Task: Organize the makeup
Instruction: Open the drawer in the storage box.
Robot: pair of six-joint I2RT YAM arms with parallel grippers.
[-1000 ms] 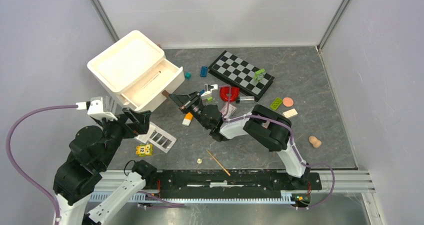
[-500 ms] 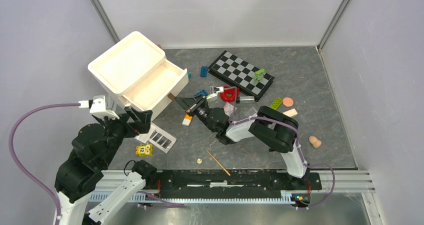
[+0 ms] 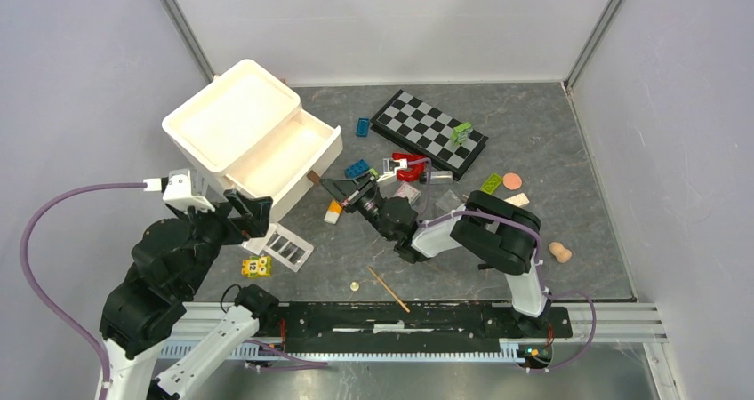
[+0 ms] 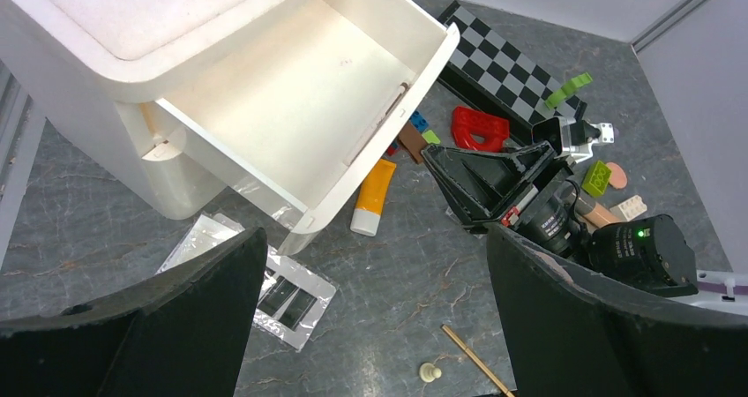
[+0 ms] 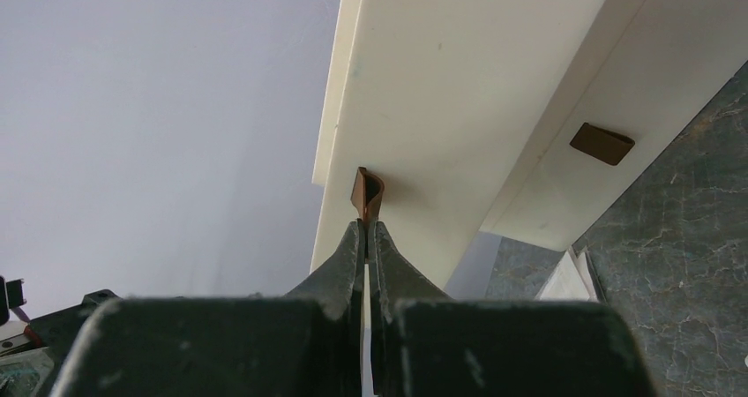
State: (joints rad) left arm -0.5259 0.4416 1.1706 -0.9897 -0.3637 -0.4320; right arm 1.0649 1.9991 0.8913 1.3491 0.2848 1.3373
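Note:
My right gripper is shut on the brown pull tab of the white drawer box's open drawer, fingertips together. The drawer looks empty apart from a thin dark line along its front wall. My left gripper is open and empty, above the floor near the box. An orange tube with a white cap lies by the drawer front. The white palette in plastic lies below the box. A pink disc and a pinkish sachet lie at the right.
The checkerboard lies at the back with toy bricks around it and a red piece. A yellow block, a tan stick, a small cream pawn and a wooden peg lie on the grey floor.
My right gripper has moved right with the tab, and the drawer has slid further out. The box has shifted a little with it. The left arm has barely moved.

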